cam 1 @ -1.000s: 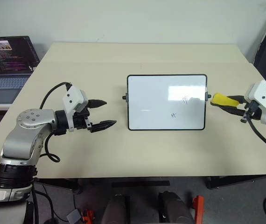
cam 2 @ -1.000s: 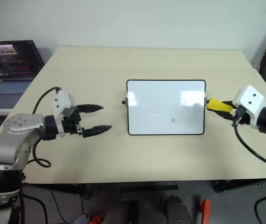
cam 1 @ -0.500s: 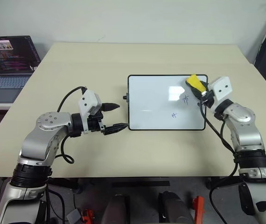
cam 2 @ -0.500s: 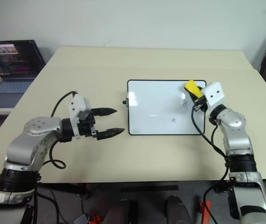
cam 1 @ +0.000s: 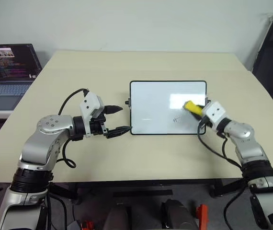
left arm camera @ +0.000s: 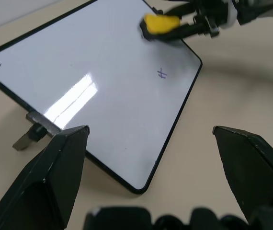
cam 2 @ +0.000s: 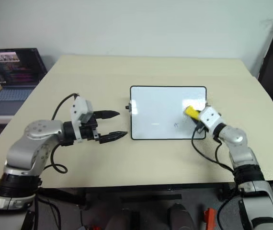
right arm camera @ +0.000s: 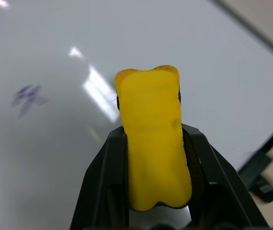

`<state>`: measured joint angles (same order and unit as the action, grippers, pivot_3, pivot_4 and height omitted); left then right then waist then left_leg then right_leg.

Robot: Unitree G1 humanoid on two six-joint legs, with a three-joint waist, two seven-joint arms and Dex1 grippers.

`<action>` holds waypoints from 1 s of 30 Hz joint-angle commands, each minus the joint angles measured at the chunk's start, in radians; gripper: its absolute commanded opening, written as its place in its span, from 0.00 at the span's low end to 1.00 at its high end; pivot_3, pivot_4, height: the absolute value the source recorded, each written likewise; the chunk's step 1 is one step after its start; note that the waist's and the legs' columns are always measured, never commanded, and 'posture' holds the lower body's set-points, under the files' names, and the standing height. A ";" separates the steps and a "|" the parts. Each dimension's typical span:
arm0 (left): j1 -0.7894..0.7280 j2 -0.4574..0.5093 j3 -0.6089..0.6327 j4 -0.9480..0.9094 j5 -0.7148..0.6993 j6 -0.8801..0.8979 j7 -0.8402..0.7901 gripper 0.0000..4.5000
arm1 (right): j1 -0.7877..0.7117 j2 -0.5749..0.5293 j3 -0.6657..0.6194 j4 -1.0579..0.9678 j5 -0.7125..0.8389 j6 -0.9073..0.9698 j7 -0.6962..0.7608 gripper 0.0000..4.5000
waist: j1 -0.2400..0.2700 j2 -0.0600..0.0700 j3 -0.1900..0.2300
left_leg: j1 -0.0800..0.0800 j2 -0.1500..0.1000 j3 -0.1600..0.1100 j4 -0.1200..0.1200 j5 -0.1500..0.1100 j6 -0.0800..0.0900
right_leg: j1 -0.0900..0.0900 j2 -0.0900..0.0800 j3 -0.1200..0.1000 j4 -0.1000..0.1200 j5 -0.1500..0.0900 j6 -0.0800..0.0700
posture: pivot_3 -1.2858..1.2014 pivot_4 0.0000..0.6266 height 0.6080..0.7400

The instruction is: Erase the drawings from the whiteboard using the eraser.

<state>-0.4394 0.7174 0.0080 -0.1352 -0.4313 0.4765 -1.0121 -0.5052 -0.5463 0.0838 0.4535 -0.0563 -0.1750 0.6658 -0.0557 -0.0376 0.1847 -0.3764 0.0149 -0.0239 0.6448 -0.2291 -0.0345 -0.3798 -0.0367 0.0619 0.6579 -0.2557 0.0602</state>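
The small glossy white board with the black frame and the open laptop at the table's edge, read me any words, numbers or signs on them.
Whiteboard: no words; one small dark-blue pen scribble, crossed strokes like "#", not a readable word.
Laptop screen: rows of coloured text, too small to read.
Yellow eraser in the right gripper: no label visible.

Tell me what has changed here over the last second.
The right gripper, shut on the eraser throughout, swung in from beyond the whiteboard's right edge to over its right side. The upper scribble no longer shows there; one drawing remains. The left gripper, open, edged closer to the board's left edge.
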 commanded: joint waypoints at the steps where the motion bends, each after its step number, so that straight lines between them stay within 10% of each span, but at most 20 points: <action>1: -0.017 -0.001 0.015 -0.031 -0.005 -0.014 0.005 1.00 | 0.027 -0.014 0.029 0.005 -0.018 0.062 0.039 0.24 | -0.008 0.000 0.000 | 0.003 0.000 0.000 0.000 0.000 0.000 | 0.002 0.000 0.001 0.000 0.001 -0.001 | 0.52 0.24 1.00; 16: -0.038 -0.019 0.002 -0.007 0.005 -0.026 -0.001 1.00 | -0.175 0.002 -0.008 0.139 -0.082 0.021 -0.208 0.24 | -0.010 0.000 0.000 | 0.002 0.000 0.002 -0.002 0.001 0.001 | -0.001 0.001 0.005 0.000 0.002 -0.001 | 0.52 0.24 1.00; 30: -0.033 -0.026 0.002 -0.007 0.009 -0.025 0.002 1.00 | -0.040 0.054 0.069 -0.077 -0.044 0.102 -0.035 0.24 | -0.018 0.000 0.001 | -0.006 0.000 0.002 -0.002 0.001 0.001 | -0.009 0.002 0.004 0.000 0.004 0.003 | 0.52 0.24 1.00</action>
<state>-0.4647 0.6927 0.0038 -0.1262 -0.4241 0.4684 -1.0128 -0.5547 -0.4803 0.1529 0.3797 -0.0953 -0.1050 0.6192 -0.0739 -0.0378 0.1852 -0.3820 0.0153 -0.0220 0.6424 -0.2286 -0.0338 -0.3883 -0.0353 0.0660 0.6579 -0.2519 0.0632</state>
